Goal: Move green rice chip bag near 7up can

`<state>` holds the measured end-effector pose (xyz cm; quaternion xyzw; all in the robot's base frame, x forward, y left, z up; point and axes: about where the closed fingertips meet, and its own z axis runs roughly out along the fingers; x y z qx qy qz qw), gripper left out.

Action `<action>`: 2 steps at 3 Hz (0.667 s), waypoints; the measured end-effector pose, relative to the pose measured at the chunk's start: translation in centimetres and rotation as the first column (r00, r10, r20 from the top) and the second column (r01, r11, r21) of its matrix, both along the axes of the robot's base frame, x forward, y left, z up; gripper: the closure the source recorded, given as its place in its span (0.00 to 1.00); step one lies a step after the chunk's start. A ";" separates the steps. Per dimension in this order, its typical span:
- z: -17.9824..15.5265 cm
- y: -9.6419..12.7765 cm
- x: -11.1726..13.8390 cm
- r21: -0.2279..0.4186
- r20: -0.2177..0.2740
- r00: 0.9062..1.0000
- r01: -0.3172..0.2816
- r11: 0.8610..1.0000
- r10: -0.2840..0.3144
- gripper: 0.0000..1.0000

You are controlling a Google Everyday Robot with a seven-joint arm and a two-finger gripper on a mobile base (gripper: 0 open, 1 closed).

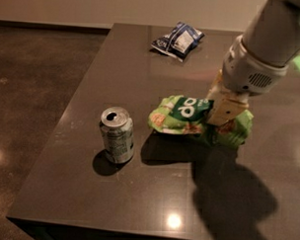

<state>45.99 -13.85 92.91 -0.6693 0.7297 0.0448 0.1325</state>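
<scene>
open table (152,196) beside 7up can (117,135), jaws (clamping green bag (182,115)) nearby

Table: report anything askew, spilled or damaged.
Nothing spilled. The green chip bag is crumpled and hangs tilted in the gripper at right, jaws shut on it. The can stands upright, its top open. The blue snack bag lies near the far edge.
</scene>
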 end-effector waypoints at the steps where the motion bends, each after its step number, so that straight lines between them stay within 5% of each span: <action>1: -1.4 1.9 -0.8 0.001 -0.028 0.998 -0.059 0.998 0.059 0.85; 2: -2.2 3.4 -1.5 0.009 -0.045 0.993 -0.108 0.994 0.109 0.61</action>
